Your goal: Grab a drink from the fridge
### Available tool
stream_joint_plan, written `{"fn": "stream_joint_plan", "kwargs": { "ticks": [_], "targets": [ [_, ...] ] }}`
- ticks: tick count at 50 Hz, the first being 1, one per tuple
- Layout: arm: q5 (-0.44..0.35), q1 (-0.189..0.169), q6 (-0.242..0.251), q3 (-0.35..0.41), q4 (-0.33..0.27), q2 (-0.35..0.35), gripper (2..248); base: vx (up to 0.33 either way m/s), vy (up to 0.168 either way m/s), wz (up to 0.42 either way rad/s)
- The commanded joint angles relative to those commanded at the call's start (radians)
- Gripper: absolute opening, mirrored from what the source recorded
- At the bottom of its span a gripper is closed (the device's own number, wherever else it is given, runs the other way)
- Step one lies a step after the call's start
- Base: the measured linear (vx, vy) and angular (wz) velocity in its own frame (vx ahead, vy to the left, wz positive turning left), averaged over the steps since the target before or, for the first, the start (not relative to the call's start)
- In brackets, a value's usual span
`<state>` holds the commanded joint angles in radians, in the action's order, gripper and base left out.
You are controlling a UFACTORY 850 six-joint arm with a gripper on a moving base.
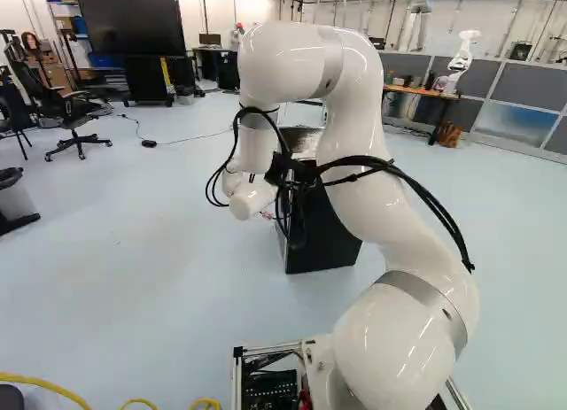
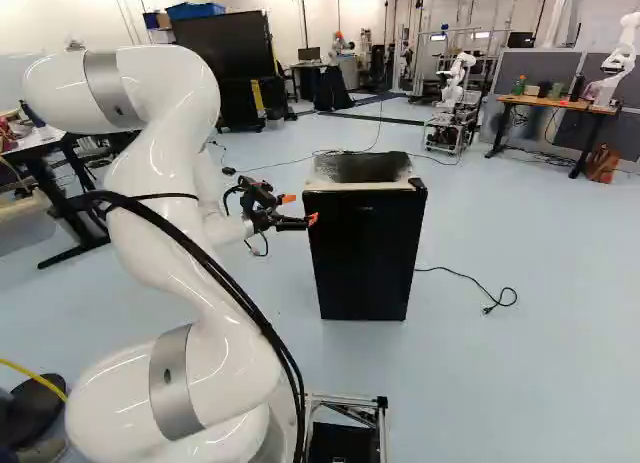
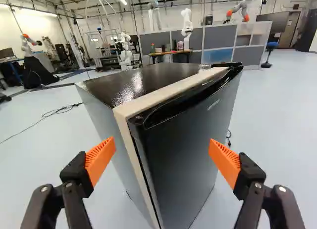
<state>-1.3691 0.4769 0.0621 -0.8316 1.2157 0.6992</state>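
In the right base view my gripper (image 2: 298, 209) is at the upper left edge of the small black fridge (image 2: 364, 248), whose door is closed. My arm partly covers the fridge in the left base view. The wrist view has the gripper (image 3: 162, 159) open, its orange pads (image 3: 100, 160) wide apart and nothing gripped. Ahead of the fingers stands the fridge (image 3: 185, 140), one upright corner between their lines, with the door seam and pale top trim showing. Whether the fingers touch it I cannot tell. No drink is visible; the fridge's inside is hidden.
A power cable (image 2: 480, 293) lies on the floor right of the fridge. Farther back are a wooden table (image 2: 555, 103), another robot (image 2: 612, 73), a large screen (image 1: 131, 26) and an office chair (image 1: 75, 118). A yellow cable (image 1: 49, 388) runs near the base.
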Motion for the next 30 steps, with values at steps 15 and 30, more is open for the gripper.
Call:
{"fn": "stream_joint_plan", "kwargs": {
  "ticks": [15, 30],
  "targets": [
    [0.000, -0.001, 0.022, -0.006, 0.000, 0.003, 247, 0.000, 0.000, 0.000],
    [0.000, -0.010, 0.022, -0.041, 0.000, 0.022, 247, 0.000, 0.000, 0.000]
  ]
}}
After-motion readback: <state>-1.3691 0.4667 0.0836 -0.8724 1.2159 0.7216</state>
